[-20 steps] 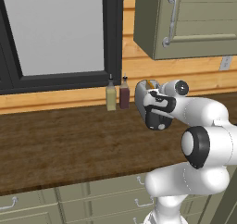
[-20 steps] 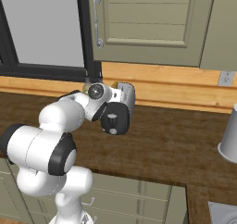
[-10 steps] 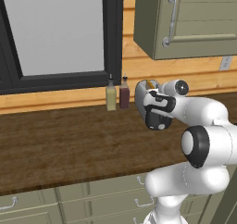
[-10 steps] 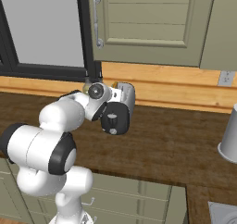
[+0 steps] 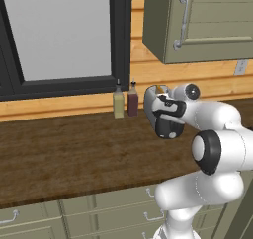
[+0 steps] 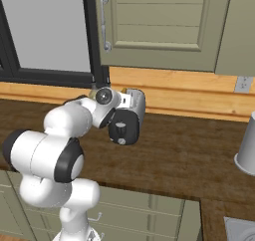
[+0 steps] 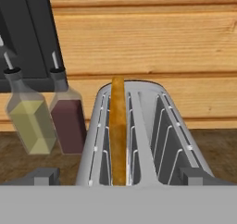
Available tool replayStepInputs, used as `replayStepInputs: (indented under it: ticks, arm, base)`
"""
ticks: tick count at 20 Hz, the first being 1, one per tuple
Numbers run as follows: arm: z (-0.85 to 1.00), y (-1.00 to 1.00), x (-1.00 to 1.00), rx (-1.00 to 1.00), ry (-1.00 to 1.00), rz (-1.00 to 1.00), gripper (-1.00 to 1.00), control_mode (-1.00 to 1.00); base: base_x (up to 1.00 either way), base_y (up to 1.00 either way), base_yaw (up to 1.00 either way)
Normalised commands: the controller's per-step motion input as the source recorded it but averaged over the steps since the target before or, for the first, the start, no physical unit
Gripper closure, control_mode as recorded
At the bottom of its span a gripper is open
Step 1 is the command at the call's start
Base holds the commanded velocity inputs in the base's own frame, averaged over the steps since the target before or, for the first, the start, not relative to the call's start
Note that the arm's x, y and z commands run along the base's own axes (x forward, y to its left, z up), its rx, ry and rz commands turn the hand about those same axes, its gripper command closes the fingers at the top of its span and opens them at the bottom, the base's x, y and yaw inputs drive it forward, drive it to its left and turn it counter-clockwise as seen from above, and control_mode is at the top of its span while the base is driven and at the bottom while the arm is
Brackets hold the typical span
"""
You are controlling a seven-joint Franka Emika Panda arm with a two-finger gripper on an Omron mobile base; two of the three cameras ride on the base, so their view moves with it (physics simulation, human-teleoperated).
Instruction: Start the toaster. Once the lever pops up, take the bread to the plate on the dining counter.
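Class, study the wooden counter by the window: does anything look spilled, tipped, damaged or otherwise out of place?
Nothing stands out. The tan bread slice stands upright in the left slot of the silver-grey toaster; its right slot is empty. The yellow-green bottle and the dark red bottle stand upright beside it.

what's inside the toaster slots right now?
The rounded silver-grey toaster holds one tan, brown-crusted bread slice standing on edge in its left slot, top sticking out. The right slot shows bare wire guides. The slice's lower part and the slot bottoms are hidden.

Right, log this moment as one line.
claw: open, empty | bread: upright in toaster's left slot | two bottles: left of toaster
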Motion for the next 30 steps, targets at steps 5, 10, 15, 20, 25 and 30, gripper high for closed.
replayStepInputs:
  ticks: [5,10,15,20,25,30]
  arm:
    - [0.0,0.0,0.15,0.0,0.0,0.0,-1.0,-1.0]
    - [0.0,0.0,0.16,0.0,0.0,0.0,-1.0,-1.0]
    - [0.0,0.0,0.17,0.0,0.0,0.0,-1.0,-1.0]
    - [0.0,-0.05,0.17,0.02,0.0,0.0,-1.0,-1.0]
    - [-0.1,-0.05,0.12,0.04,0.0,0.0,-1.0,-1.0]
    - [-0.05,-0.04,0.1,0.02,0.0,0.0,-1.0,-1.0]
  base:
    - [0.0,0.0,0.0]
    - [0.0,0.0,0.0]
    - [0.0,0.0,0.0]
    - [0.0,0.0,0.0]
    - [0.0,0.0,0.0]
    - [0.0,0.0,0.0]
